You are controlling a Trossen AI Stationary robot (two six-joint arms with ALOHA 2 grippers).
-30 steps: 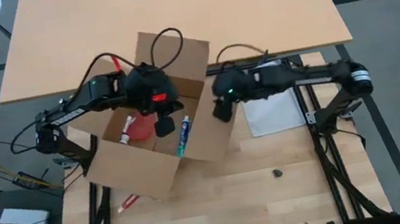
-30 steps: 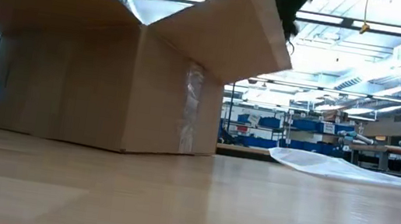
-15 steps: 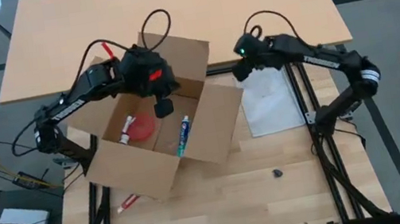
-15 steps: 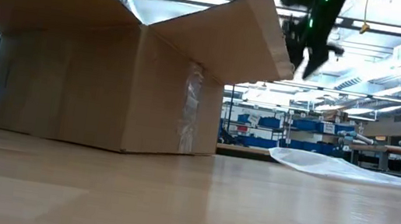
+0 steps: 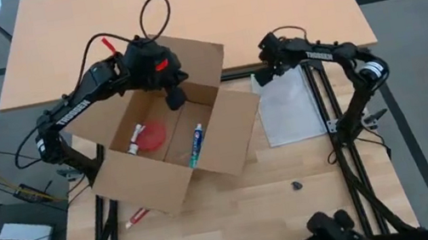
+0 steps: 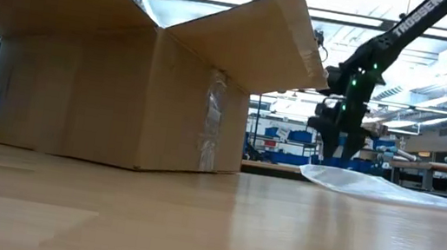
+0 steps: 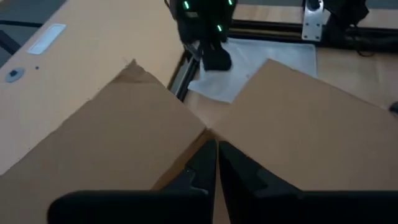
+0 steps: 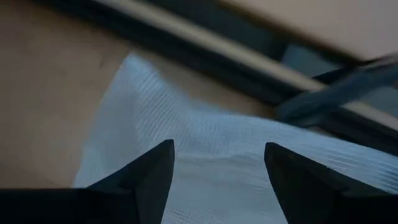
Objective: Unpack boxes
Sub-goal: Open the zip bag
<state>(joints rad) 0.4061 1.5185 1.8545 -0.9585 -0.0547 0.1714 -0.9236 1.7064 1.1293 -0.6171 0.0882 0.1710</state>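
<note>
Right pincer [image 5: 263,70] now over bag [image 5: 290,108].

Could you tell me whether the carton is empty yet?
No, the high view shows a toothpaste tube and a red disc inside the carton.

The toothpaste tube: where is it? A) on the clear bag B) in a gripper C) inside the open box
C: the high view shows the toothpaste tube lying on the floor of the open cardboard box, next to a red round thing.
</note>
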